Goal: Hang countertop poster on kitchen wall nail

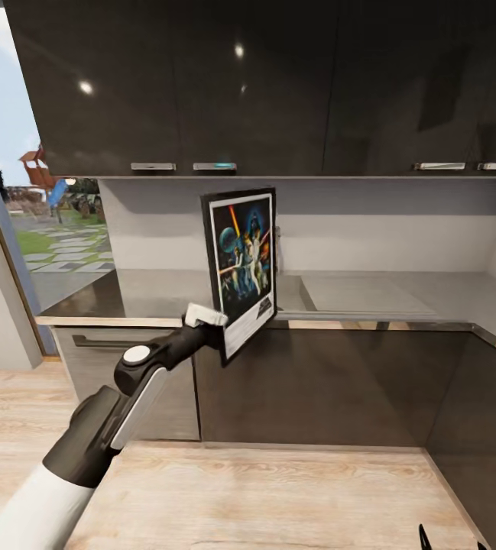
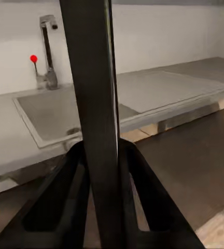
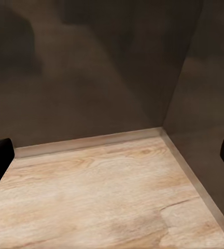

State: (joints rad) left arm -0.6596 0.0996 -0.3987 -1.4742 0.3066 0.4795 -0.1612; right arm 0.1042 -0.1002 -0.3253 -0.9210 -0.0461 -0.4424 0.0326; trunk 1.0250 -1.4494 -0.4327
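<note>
My left gripper [image 1: 218, 328] is shut on the lower left edge of the Star Wars poster [image 1: 241, 260]. It holds the poster upright in the air, in front of the grey kitchen countertop [image 1: 163, 294] and above its front edge. In the left wrist view the poster [image 2: 94, 104] is edge-on, a dark vertical bar clamped between the fingers [image 2: 55, 202] of the left gripper [image 2: 99, 150]. Low over the wooden floor, my right gripper [image 3: 113, 158] is open and holds nothing; its tips also peek in as the right gripper [image 1: 452, 544]. The wall nails are out of view.
Behind the poster are the built-in sink [image 1: 366, 294] and tap [image 1: 277, 248]. Dark upper cabinets [image 1: 248, 84] overhang the pale back wall [image 1: 400, 237]. Dark cabinet fronts [image 1: 316, 382] form a corner at the right. A glazed opening [image 1: 56, 229] lies left, with wooden floor [image 1: 263, 496] below.
</note>
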